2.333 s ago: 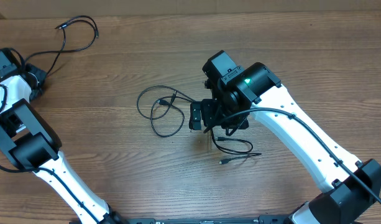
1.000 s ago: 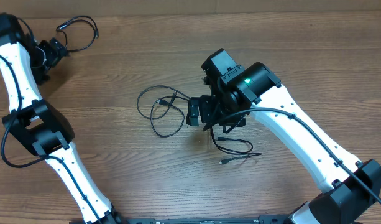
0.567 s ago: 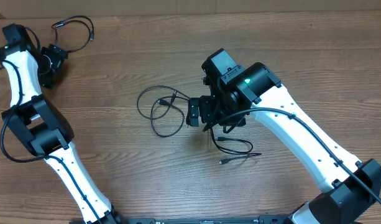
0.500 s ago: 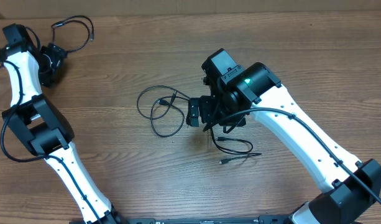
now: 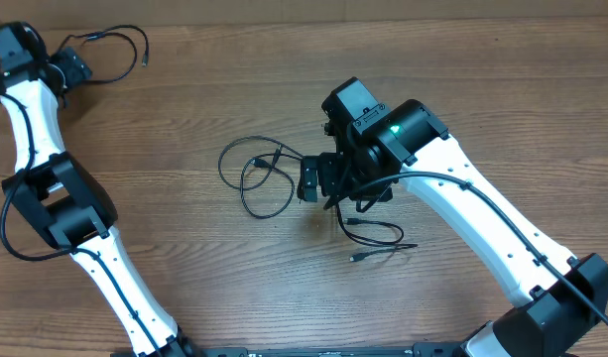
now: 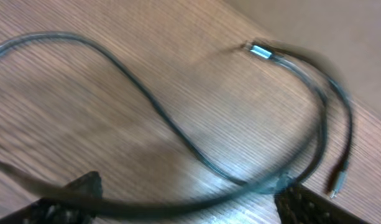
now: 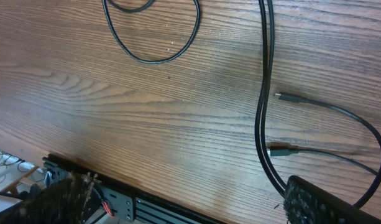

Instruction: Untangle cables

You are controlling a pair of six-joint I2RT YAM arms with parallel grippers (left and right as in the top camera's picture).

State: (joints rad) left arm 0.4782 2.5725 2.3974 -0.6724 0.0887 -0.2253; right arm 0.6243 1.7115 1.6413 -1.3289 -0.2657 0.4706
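Your left pincer [image 5: 73, 67] stood with its fingers apart at the far left corner of the bench [image 5: 184, 109], and from the wrist view one strand of the separated cable [image 5: 120, 45] ran low between the two fingertips; whether the pads touched it could not be told through the blur. That cable lay in a loose loop by itself, one small plug [image 6: 260, 50] lying near the bench edge and its other end [image 6: 338, 182] off to the side, well apart from everything else.

Your right pincer [image 5: 323, 180] hung wide apart over the middle of the bench, holding nothing, its wrist camera looking straight down at two strands running side by side past a pair of plug ends [image 7: 280, 96].

The remaining cables [image 5: 259, 174] sat just left of that pincer as crossed loops, with another length trailing [image 5: 378, 238] below it toward the near edge.

By the look of it, you were partway through: one cord was already pulled clear to the corner, and the knot in the middle was yet to be parted. The next move likely called for the right pincer to drop onto a single strand, close to a plug, clamp on that alone, and draw it away from the loops without dragging its neighbour along.
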